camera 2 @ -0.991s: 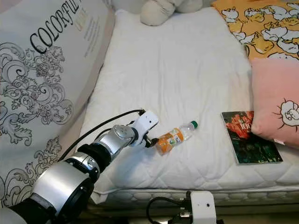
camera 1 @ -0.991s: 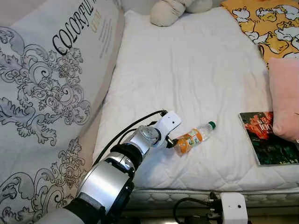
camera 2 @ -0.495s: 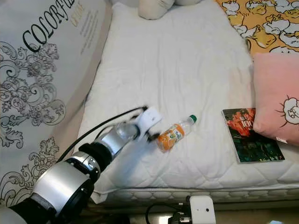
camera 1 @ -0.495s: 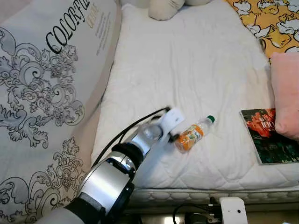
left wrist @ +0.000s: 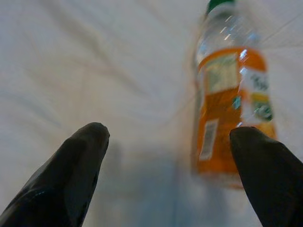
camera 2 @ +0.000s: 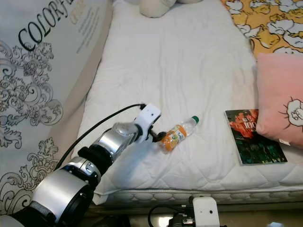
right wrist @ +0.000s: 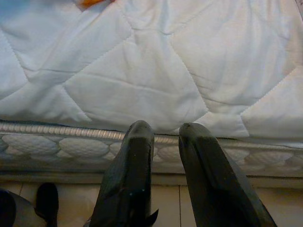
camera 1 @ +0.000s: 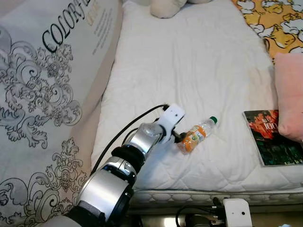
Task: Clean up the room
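Half-blurred bottle (left wrist: 226,101) beyond left pincer (left wrist: 173,156)

The left arm (camera 1: 118,175) is built of rounded silver segments joined by black rings, with a black cable (camera 1: 125,134) looping along it to a white, boxy wrist block (camera 1: 171,118). The left gripper (left wrist: 170,156) has two long, glossy black fingers (left wrist: 71,175) with rounded tips. The right gripper (right wrist: 165,137) has the same black fingers, and its wrist block (camera 1: 236,210) is also white.
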### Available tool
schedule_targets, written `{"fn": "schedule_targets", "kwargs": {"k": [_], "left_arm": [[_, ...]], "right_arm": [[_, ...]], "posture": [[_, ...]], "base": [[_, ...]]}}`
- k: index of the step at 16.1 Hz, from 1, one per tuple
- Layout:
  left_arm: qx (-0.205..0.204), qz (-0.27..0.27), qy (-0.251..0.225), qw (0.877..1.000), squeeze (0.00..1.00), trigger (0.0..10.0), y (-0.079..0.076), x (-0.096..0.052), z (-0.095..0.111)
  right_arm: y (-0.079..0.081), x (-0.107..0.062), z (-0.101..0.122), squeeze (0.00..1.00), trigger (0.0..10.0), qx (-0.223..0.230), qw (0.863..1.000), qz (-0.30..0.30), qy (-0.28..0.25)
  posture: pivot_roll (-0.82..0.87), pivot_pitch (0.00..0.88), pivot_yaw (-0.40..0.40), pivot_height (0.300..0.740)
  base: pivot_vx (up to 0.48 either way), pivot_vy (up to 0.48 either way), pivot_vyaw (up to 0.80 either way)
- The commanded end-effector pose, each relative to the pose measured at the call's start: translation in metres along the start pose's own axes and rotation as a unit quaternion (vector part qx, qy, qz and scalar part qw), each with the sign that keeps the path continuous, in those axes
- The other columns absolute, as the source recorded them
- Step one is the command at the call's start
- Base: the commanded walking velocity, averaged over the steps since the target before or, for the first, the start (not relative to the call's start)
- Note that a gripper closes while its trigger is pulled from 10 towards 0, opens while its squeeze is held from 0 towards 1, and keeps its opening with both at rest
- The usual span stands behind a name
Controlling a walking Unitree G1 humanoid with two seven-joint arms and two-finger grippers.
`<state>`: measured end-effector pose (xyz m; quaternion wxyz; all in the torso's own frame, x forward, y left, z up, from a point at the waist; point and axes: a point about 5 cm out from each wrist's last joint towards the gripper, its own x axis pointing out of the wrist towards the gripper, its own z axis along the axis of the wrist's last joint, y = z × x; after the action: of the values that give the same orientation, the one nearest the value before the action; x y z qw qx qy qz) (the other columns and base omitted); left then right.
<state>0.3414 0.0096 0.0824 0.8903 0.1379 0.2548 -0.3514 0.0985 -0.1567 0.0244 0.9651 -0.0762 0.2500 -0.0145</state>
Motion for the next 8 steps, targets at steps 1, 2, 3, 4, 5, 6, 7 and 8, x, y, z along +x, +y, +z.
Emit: {"fn": "schedule_targets", "kwargs": {"k": [1, 2, 3, 4, 5, 6, 7, 8], "left_arm": [[-0.066, -0.089, 0.008, 0.994, 0.00, 10.0, -0.082, 0.018, -0.002], [-0.074, -0.096, 0.012, 0.993, 0.00, 10.0, -0.088, 0.019, -0.001], [-0.078, -0.105, 0.009, 0.991, 0.00, 10.0, -0.094, 0.019, 0.004], [-0.072, -0.113, -0.002, 0.991, 0.00, 10.0, -0.098, 0.019, 0.013], [-0.057, -0.120, -0.017, 0.991, 0.00, 10.0, -0.100, 0.018, 0.022], [-0.058, -0.127, -0.019, 0.990, 0.00, 10.0, -0.102, 0.018, 0.024], [-0.050, -0.128, -0.018, 0.990, 0.00, 10.0, -0.104, 0.018, 0.023], [-0.033, -0.128, -0.020, 0.991, 0.00, 10.0, -0.106, 0.017, 0.023]], "right_arm": [[-0.001, -0.002, -0.003, 0.00, 10.0, 0.003, 1.000, 0.000, 0.007], [-0.002, -0.002, -0.004, 0.00, 10.0, 0.001, 1.000, 0.001, 0.008], [-0.002, -0.003, -0.004, 0.00, 10.0, 0.000, 1.000, 0.001, 0.009], [-0.002, -0.003, -0.005, 0.00, 10.0, -0.001, 1.000, 0.002, 0.009], [-0.002, -0.003, -0.005, 0.00, 10.0, -0.002, 1.000, 0.002, 0.010], [-0.003, -0.003, -0.005, 0.00, 10.0, -0.002, 1.000, 0.001, 0.010], [-0.003, -0.003, -0.006, 0.00, 10.0, -0.002, 1.000, 0.000, 0.011], [-0.003, -0.002, -0.007, 0.00, 10.0, -0.002, 1.000, 0.001, 0.012]], "posture": [[-0.18, 0.117, 0.105, 0.740], [-0.18, 0.120, 0.101, 0.740], [-0.18, 0.121, 0.100, 0.740], [-0.19, 0.122, 0.101, 0.740], [-0.19, 0.123, 0.103, 0.740], [-0.18, 0.122, 0.105, 0.740], [-0.18, 0.121, 0.106, 0.740], [-0.18, 0.121, 0.108, 0.740]], "base": [[0.000, 0.000, 0.00], [0.000, 0.000, 0.00], [0.000, 0.000, 0.00], [0.000, 0.000, 0.00], [0.000, 0.000, 0.00], [0.000, 0.000, 0.00], [0.000, 0.000, 0.00], [0.000, 0.000, 0.00]]}}
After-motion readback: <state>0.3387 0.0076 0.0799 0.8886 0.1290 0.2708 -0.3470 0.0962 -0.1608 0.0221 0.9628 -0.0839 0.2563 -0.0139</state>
